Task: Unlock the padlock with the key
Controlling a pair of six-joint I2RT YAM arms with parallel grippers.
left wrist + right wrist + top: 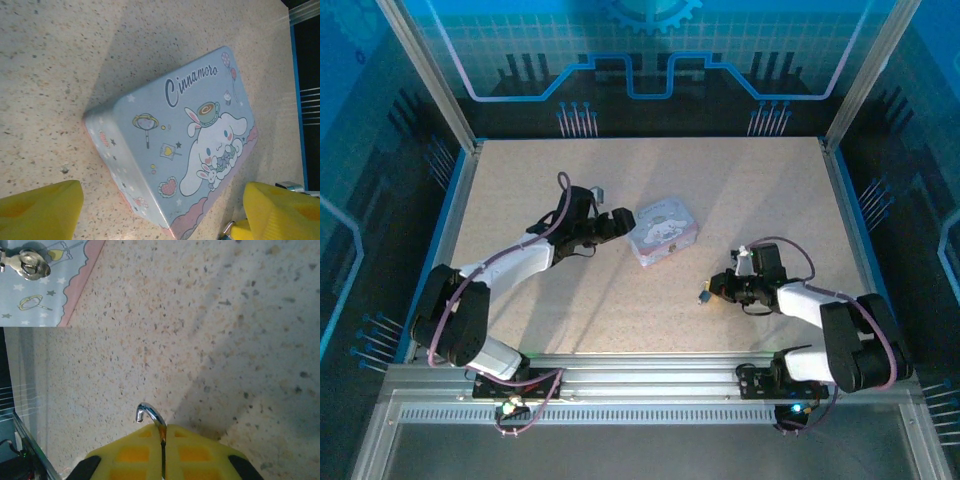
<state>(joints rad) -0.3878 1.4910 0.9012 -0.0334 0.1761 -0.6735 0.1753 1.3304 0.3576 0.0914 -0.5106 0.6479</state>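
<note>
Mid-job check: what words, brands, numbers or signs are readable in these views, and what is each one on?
"Cinnamoro": dark script lettering on the lid of the tin, left wrist view, running up to the printed balloons.
Same lid in the top external view: print too small to read.
Tin corner in the right wrist view: drawings of stars and a ring, no letters.

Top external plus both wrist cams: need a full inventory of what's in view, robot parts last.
tin box: one, pastel blue with pink edging and cartoon print, mid-table.
metal fitting: one, shiny, on the tin; clasp or padlock, cannot tell.
padlock: one, small, with a curved silvery shackle, pinched in the right gripper.
table: one, speckled beige.
left gripper: one, yellow fingers, open, just left of the tin.
right gripper: one, yellow fingers, shut, right of the tin.
arms: two, white and black, bases at the near edge.
</note>
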